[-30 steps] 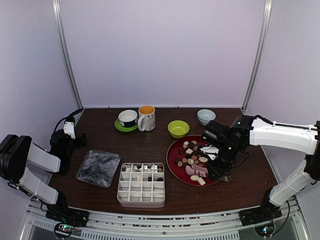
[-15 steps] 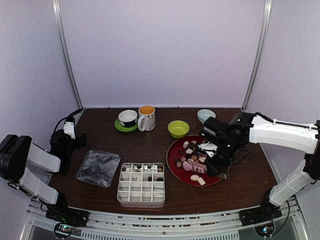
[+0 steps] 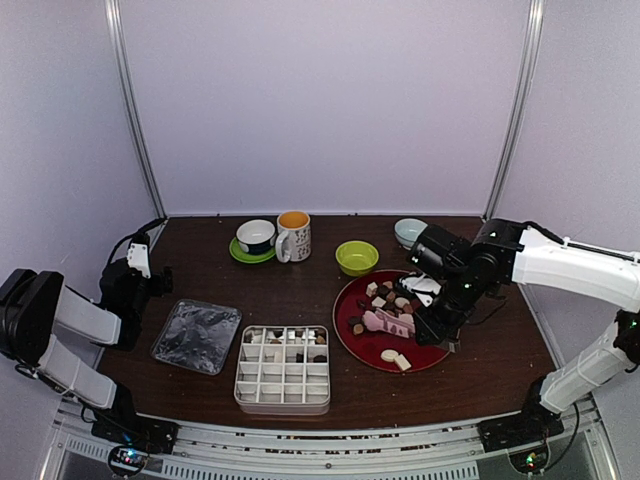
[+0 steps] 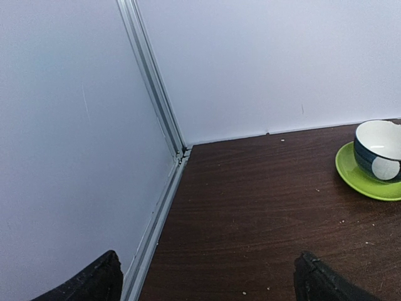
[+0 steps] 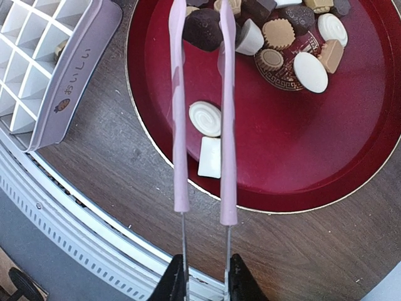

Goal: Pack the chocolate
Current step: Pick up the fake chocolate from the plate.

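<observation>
The chocolate (image 3: 386, 300) lies as several dark, tan and white pieces on a red plate (image 3: 425, 352); more pieces sit in the far cells of a white divided box (image 3: 283, 368). My right gripper (image 5: 205, 283) is shut on pink tongs (image 5: 178, 113), at the plate's near right side (image 3: 432, 325). The tong tips reach over the plate (image 5: 301, 144) and close on either side of a dark round chocolate piece (image 5: 203, 28). Two white pieces (image 5: 205, 118) lie under the tongs. My left gripper (image 4: 207, 285) stands open with nothing in it, near the back left corner (image 3: 152, 282).
A clear plastic lid (image 3: 197, 335) lies left of the box. Along the back stand a cup on a green saucer (image 3: 256, 238), a mug (image 3: 294, 235), a green bowl (image 3: 357, 257) and a pale blue bowl (image 3: 411, 232). The box's edge (image 5: 69, 69) shows beside the plate.
The right gripper has squeezed the tongs narrower and carried them slightly toward the back of the plate. The left arm has not moved.
</observation>
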Motion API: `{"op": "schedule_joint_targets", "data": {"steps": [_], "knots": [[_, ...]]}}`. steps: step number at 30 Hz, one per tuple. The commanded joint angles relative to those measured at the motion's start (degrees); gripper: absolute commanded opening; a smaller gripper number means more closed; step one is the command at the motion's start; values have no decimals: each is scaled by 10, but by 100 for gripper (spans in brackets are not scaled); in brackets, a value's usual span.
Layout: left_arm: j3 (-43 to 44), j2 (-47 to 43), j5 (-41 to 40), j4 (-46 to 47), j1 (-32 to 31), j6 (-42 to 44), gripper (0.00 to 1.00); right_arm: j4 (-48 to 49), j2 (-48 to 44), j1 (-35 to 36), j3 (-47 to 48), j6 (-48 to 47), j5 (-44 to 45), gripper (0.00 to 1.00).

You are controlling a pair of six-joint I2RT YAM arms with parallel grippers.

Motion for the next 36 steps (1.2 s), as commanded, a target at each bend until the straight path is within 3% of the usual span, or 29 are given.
{"op": "schedule_joint_targets", "data": {"steps": [1,36], "knots": [[10,-1,-3,16,5,0,98,14,-21,3,-7,8,2,22],[9,0,-2,16,5,0,98,40,-34,3,14,9,-24,20]]}}
